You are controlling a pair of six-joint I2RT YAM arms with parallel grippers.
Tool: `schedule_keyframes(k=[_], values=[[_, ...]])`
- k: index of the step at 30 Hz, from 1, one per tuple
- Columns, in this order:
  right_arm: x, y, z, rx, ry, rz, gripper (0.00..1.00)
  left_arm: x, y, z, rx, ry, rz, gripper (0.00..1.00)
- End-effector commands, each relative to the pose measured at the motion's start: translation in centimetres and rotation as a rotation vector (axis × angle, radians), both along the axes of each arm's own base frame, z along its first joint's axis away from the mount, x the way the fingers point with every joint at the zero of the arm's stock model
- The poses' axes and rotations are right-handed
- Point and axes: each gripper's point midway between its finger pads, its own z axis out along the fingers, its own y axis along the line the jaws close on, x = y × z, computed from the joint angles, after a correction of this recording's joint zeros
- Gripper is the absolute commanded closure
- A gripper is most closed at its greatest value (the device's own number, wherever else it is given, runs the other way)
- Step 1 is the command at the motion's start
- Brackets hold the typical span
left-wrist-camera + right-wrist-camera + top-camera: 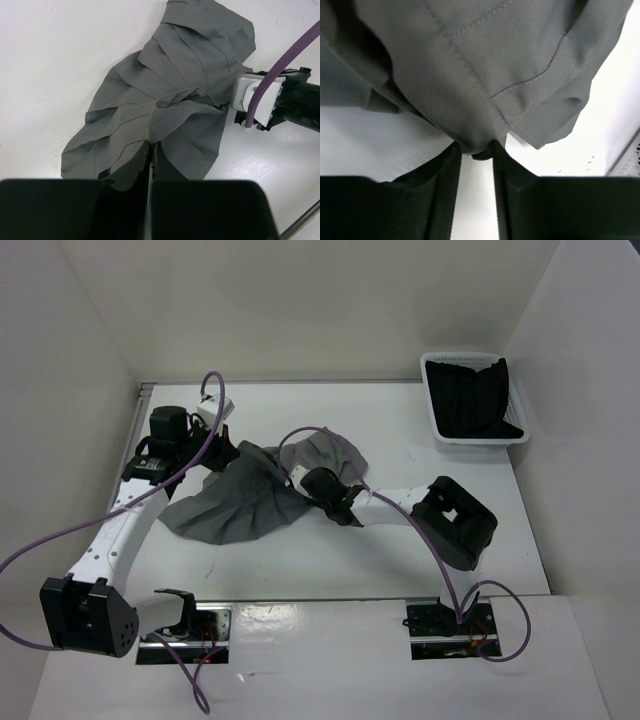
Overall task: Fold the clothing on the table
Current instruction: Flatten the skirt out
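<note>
The clothing [235, 508], a grey pleated skirt, lies rumpled at the centre-left of the table [400, 550]. My left gripper [232, 454] is at its upper left edge. In the left wrist view the left gripper [151, 147] is shut on the ribbed waistband, and the clothing [165, 85] fans away from it. My right gripper [297, 483] meets the skirt's right side. In the right wrist view the right gripper [475, 147] is closing on a bunched fold of the clothing [470, 75] between its fingertips, with a stitched hem hanging above them.
A white mesh basket [475, 441] holding black cloth [475, 395] stands at the back right of the table. White walls close in the left, back and right sides. Purple cables loop over both arms.
</note>
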Motion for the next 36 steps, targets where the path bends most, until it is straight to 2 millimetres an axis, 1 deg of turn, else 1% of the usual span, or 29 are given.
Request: schedule_keyframes(k=[1, 3, 5, 6, 7, 9, 10, 12, 13, 14, 15, 16, 17, 18, 19, 21, 22, 23, 25, 26, 27, 28, 29, 31, 32, 33, 34, 35, 36], values=[[2.4, 1.4, 2.5, 0.078, -0.089, -0.038, 0.65, 0.0, -0.3, 1.4, -0.013, -0.063, -0.032, 1.00], [2.8, 1.1, 2.6, 0.091, -0.094, -0.056, 0.71, -0.1, -0.5, 1.4, -0.018, -0.062, -0.040, 1.00], [3.2, 1.0, 3.0, 0.099, -0.101, -0.066, 0.81, -0.1, -0.5, 1.4, -0.018, -0.062, -0.040, 1.00], [3.3, 1.2, 3.7, 0.116, -0.108, -0.072, 0.84, -0.1, -0.5, 1.4, -0.018, -0.062, -0.040, 1.00], [3.6, 0.7, 4.2, 0.119, -0.111, -0.082, 0.90, -0.2, -0.6, 1.5, -0.023, -0.062, -0.049, 1.00], [3.6, 0.9, 5.2, 0.142, -0.122, -0.089, 0.96, -0.2, -0.6, 1.5, -0.024, -0.062, -0.049, 1.00], [3.6, 0.6, 5.8, 0.159, -0.118, -0.097, 0.99, -0.4, -0.8, 1.9, -0.029, -0.074, -0.057, 1.00], [3.7, 0.5, 7.0, 0.177, -0.108, -0.097, 1.00, -0.6, -0.8, 2.2, -0.030, -0.083, -0.057, 1.00], [3.4, 0.5, 7.4, 0.188, -0.101, -0.097, 1.00, -0.9, -0.7, 3.1, -0.031, -0.101, -0.057, 1.00], [3.3, 0.9, 9.1, 0.224, -0.112, -0.081, 1.00, -1.1, -0.7, 3.4, -0.032, -0.110, -0.057, 1.00], [3.3, 0.9, 10.3, 0.238, -0.124, -0.080, 1.00, -1.3, -0.5, 4.4, -0.028, -0.137, -0.048, 1.00], [3.1, 0.3, 10.7, 0.237, -0.115, -0.082, 1.00, -1.6, -0.5, 4.7, -0.029, -0.142, -0.048, 1.00], [2.9, 0.6, 13.0, 0.280, -0.134, -0.064, 1.00, -1.7, -0.3, 5.4, -0.025, -0.163, -0.039, 1.00], [2.9, 0.5, 14.6, 0.297, -0.149, -0.063, 1.00, -2.2, -0.3, 6.5, -0.027, -0.188, -0.039, 1.00], [2.5, 0.4, 15.3, 0.300, -0.141, -0.055, 1.00, -2.1, 0.2, 6.6, -0.013, -0.186, -0.025, 1.00], [2.1, 0.2, 19.2, 0.346, -0.183, -0.032, 1.00, -2.8, 0.5, 8.1, -0.011, -0.220, -0.017, 1.00], [1.8, 0.1, 20.4, 0.354, -0.193, -0.018, 1.00, -3.1, 0.5, 9.2, -0.006, -0.246, -0.020, 1.00], [1.4, -0.4, 22.9, 0.386, -0.223, -0.015, 1.00, -3.1, 1.0, 10.0, -0.001, -0.268, 0.000, 1.00], [0.9, -1.0, 25.2, 0.396, -0.253, -0.002, 1.00, -4.0, 1.6, 11.7, 0.002, -0.302, 0.020, 1.00], [0.6, -1.3, 26.8, 0.410, -0.267, -0.001, 1.00, -4.3, 1.6, 13.5, -0.002, -0.347, 0.021, 1.00], [-0.1, -1.7, 28.5, 0.430, -0.289, 0.017, 1.00, -5.0, 2.1, 14.6, 0.002, -0.374, 0.040, 1.00], [-0.7, -2.4, 30.4, 0.446, -0.315, 0.023, 1.00, -5.9, 2.3, 16.5, 0.002, -0.421, 0.049, 1.00], [-0.8, -2.6, 30.7, 0.444, -0.313, 0.023, 1.00, -6.4, 2.6, 17.3, 0.002, -0.438, 0.058, 1.00], [-1.7, -3.6, 33.1, 0.470, -0.350, 0.030, 1.00, -7.5, 2.6, 19.1, -0.001, -0.483, 0.059, 1.00], [-2.2, -4.1, 33.3, 0.455, -0.350, 0.037, 1.00, -8.5, 3.1, 20.0, 0.003, -0.510, 0.079, 1.00], [-3.0, -4.6, 34.7, 0.474, -0.367, 0.063, 1.00, -9.3, 3.1, 21.3, 0.000, -0.544, 0.079, 1.00], [-3.5, -4.7, 35.4, 0.487, -0.371, 0.075, 1.00, -10.0, 3.2, 22.0, -0.001, -0.561, 0.079, 1.00], [-4.0, -5.2, 35.4, 0.475, -0.356, 0.092, 1.00, -11.2, 3.2, 22.7, -0.003, -0.585, 0.080, 1.00], [-5.0, -5.4, 36.3, 0.512, -0.352, 0.135, 1.00, -12.1, 3.4, 23.6, -0.002, -0.611, 0.089, 1.00]])
